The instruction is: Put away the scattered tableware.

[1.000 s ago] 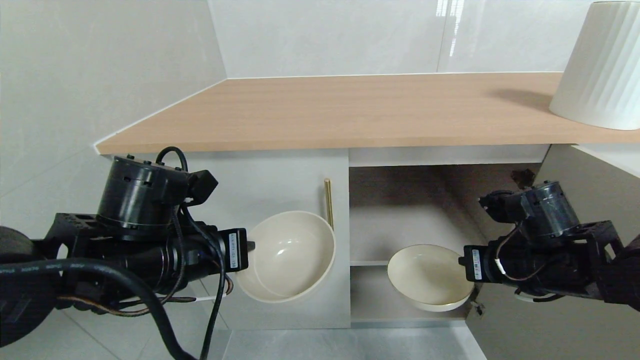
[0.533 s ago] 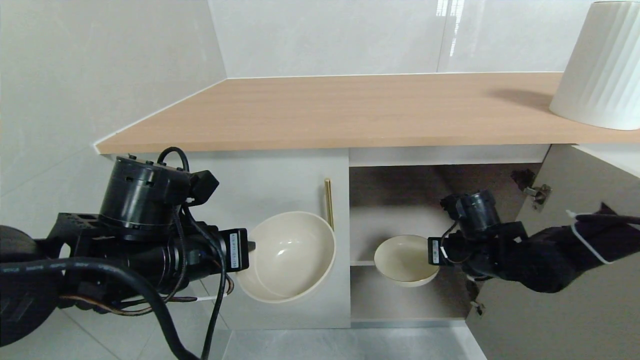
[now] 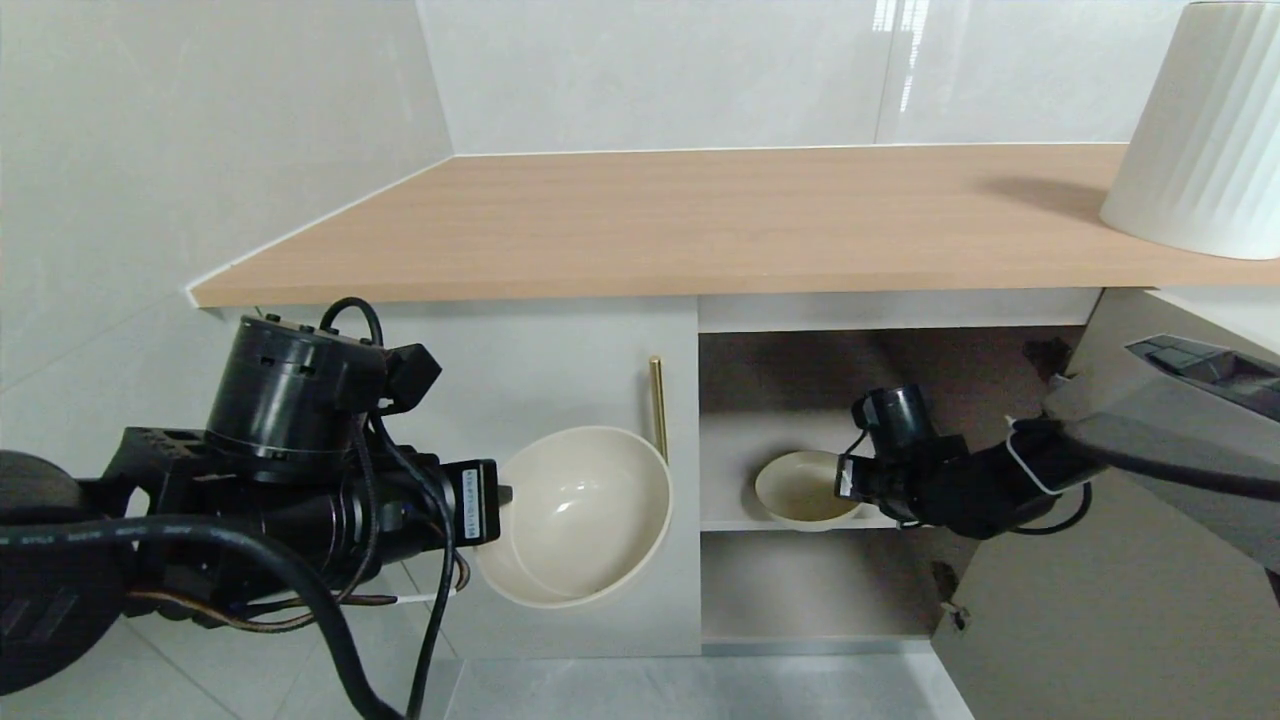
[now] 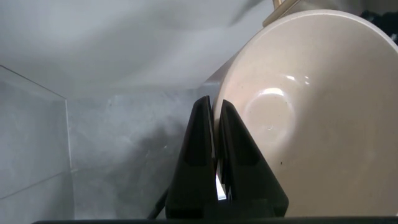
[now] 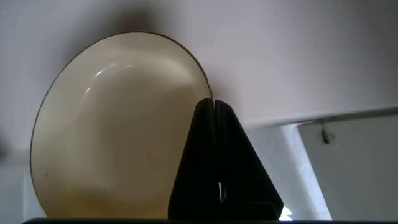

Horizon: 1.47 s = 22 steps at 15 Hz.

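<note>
A large cream bowl (image 3: 585, 515) hangs tilted in front of the closed left cabinet door, and my left gripper (image 3: 497, 495) is shut on its rim. The left wrist view shows that bowl (image 4: 311, 124) with the left gripper (image 4: 214, 118) pinching its edge. Inside the open right cabinet, a smaller cream bowl with a gold rim (image 3: 800, 487) sits at the level of the middle shelf (image 3: 722, 524). My right gripper (image 3: 845, 480) is shut on its near rim. The right wrist view shows this bowl (image 5: 118, 124) clamped by the right gripper (image 5: 214, 109). I cannot tell whether it rests on the shelf.
A wooden countertop (image 3: 700, 220) runs above the cabinet, with a white ribbed lampshade (image 3: 1200, 130) at its right end. A gold handle (image 3: 657, 405) stands on the closed door. The open door (image 3: 1100, 580) swings out at the right. Below the shelf is a lower compartment (image 3: 810, 590).
My right arm has pushed forward into the cabinet, carrying the small bowl from in front of the shelf down to shelf level. The left arm and its bowl have barely moved.
</note>
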Motion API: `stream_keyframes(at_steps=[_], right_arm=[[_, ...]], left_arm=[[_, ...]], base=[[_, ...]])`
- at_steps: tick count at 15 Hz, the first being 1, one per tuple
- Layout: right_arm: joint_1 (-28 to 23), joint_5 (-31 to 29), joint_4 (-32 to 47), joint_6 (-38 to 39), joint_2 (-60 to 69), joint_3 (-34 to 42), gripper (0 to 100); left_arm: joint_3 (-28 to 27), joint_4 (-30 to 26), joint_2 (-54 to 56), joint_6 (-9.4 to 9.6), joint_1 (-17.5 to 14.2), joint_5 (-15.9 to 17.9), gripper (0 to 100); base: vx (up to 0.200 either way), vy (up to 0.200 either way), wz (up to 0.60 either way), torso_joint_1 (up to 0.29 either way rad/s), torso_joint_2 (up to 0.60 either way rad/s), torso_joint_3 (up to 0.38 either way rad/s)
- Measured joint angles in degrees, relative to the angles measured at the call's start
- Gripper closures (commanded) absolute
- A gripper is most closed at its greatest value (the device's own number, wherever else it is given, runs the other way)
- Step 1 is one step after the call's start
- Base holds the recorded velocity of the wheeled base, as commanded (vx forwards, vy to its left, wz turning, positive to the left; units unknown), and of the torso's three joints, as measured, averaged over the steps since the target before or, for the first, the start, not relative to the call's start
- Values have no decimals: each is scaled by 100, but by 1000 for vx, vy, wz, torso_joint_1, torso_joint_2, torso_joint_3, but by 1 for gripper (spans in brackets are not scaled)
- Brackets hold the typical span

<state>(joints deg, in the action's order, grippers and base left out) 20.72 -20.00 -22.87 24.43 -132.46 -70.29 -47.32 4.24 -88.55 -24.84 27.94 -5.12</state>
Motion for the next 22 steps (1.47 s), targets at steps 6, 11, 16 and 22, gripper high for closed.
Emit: stream_keyframes(at_steps=[6,11,16,22], right_arm=[[-188,-677,-22,12,-631,-636,100],[-240,-725,-52,39,-852,-920,100],[-279,-728,-55,146,-887,-1000,0],[-226,-386,21,230,-360,-600,0]], left_arm=[[-5,2,-94,0,26,-5,100],[9,134,-116,0,48,-2,100],[13,141,-124,0,48,-5,100],[-27,325,-235,134,152,-7,100]], base=[[0,0,0,0,0,0],[0,0,0,0,0,0],[0,0,0,0,0,0],[0,0,0,0,0,0]])
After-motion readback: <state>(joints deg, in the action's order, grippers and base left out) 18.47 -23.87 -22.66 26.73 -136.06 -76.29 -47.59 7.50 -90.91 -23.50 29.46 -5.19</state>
